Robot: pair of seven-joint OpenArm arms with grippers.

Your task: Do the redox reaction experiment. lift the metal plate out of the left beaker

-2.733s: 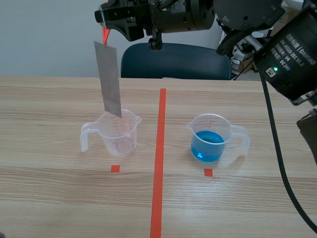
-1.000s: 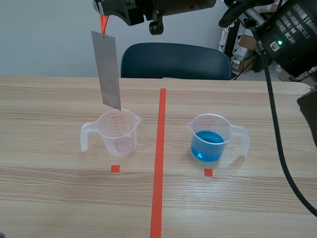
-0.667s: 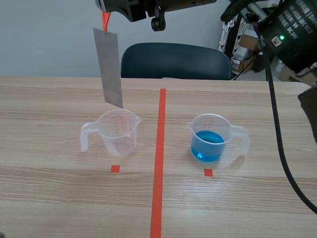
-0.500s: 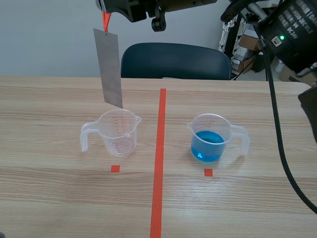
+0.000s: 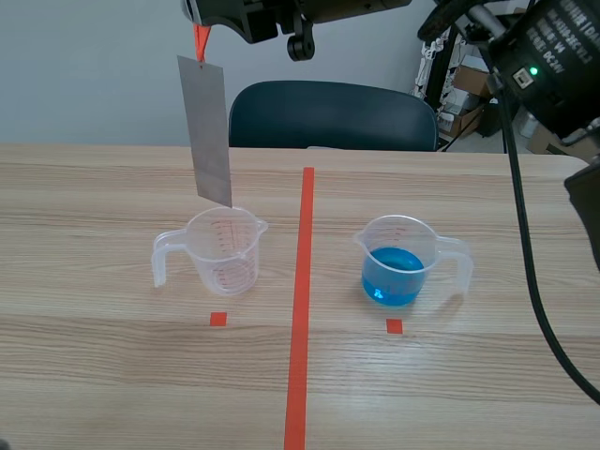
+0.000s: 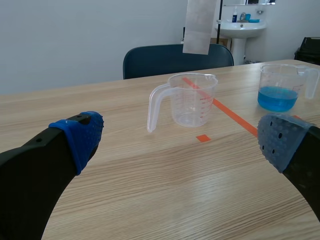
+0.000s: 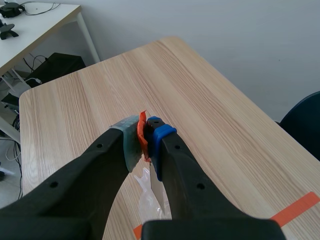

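A grey metal plate (image 5: 204, 131) hangs upright, its lower edge just above the rim of the clear empty left beaker (image 5: 223, 251). My right gripper (image 5: 200, 21), reaching across from the right at the top, is shut on the plate's orange tab (image 5: 199, 42). In the right wrist view the gripper (image 7: 145, 139) pinches that tab, with the plate (image 7: 159, 189) and beaker (image 7: 146, 206) below it. My left gripper (image 6: 180, 139) stands open low over the table, short of the beaker (image 6: 192, 100); the plate's lower end (image 6: 200, 27) shows above it.
A second beaker (image 5: 401, 262) holding blue liquid stands right of the long orange-red tape line (image 5: 300, 300). A dark blue chair (image 5: 328, 114) is behind the table's far edge. The right arm's cable (image 5: 525, 281) hangs down at the right.
The plate has risen from inside the left beaker to just above its rim, and the right arm went up with it. In the last half second nothing visibly moved.
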